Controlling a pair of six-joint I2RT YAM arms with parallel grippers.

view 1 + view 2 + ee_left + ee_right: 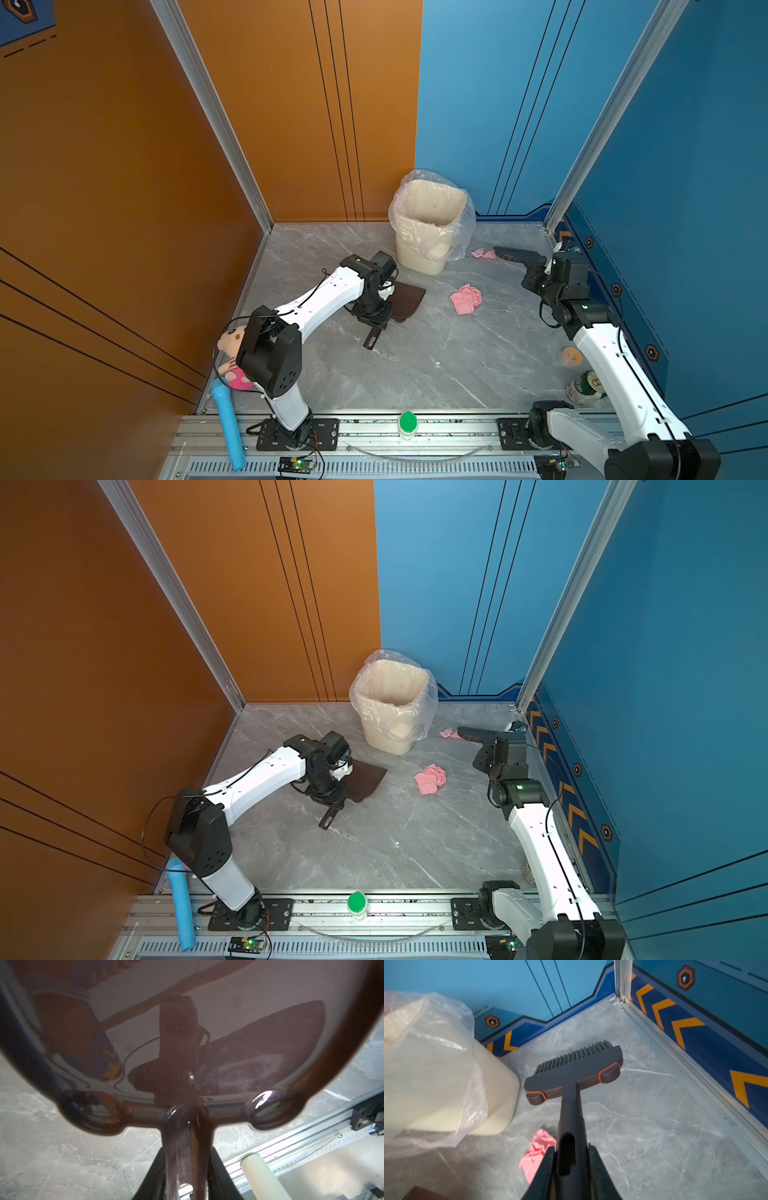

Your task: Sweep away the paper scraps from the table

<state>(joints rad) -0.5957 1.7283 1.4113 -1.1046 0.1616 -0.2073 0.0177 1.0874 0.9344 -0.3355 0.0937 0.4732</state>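
Two pink paper scraps lie on the grey marble table (pixel 415 374). The larger scrap (pixel 466 299) (pixel 430 779) is in the middle, right of the dustpan. The smaller scrap (pixel 483 253) (pixel 449 733) (pixel 537 1153) sits beside the bin, next to the brush. My left gripper (pixel 376 320) (pixel 185 1159) is shut on the handle of the brown dustpan (pixel 409 299) (pixel 187 1043). My right gripper (pixel 534 270) (pixel 571 1153) is shut on the handle of the dark brush (pixel 515 252) (pixel 575 1076), whose head points left toward the bin.
A cream bin (pixel 430 224) lined with a clear bag stands at the back middle. A plush doll (pixel 230 345) and a blue tube (pixel 228 428) are at the front left. A green-capped bottle (pixel 407 424) lies on the front rail. Another bottle (pixel 584 388) and a tape roll (pixel 571 355) sit at the right.
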